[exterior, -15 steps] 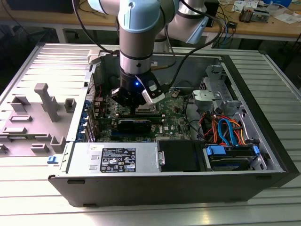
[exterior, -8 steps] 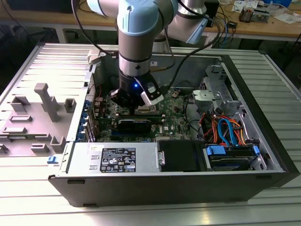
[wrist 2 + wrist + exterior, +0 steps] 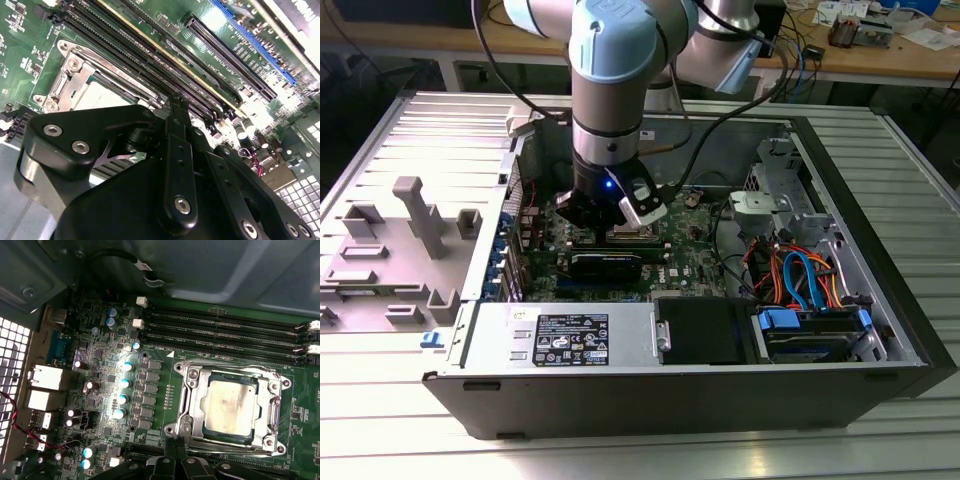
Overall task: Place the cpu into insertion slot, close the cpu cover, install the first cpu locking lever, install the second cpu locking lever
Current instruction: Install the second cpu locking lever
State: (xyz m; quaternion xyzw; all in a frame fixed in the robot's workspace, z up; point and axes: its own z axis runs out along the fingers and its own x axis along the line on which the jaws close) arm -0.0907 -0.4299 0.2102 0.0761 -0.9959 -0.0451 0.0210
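The cpu (image 3: 230,407), a dull grey square, lies in the insertion slot (image 3: 186,372) on the green motherboard. The silver cpu cover (image 3: 196,390) lies flat around it, with the chip showing through its cut-out. My gripper (image 3: 175,444) is shut, its two black fingertips pressed together at the socket's corner. I cannot tell whether they touch a locking lever. In the second wrist view the gripper (image 3: 176,102) ends just beside the cpu (image 3: 100,100) and the cover (image 3: 70,75). In the exterior view the gripper (image 3: 610,222) is low inside the open computer case.
Long black memory slots (image 3: 225,330) run along two opposite sides of the socket, and capacitors (image 3: 122,385) stand off a third. The case holds a power supply (image 3: 570,335) and a drive cage with coloured cables (image 3: 800,280). A grey fixture (image 3: 400,240) lies at the exterior view's left.
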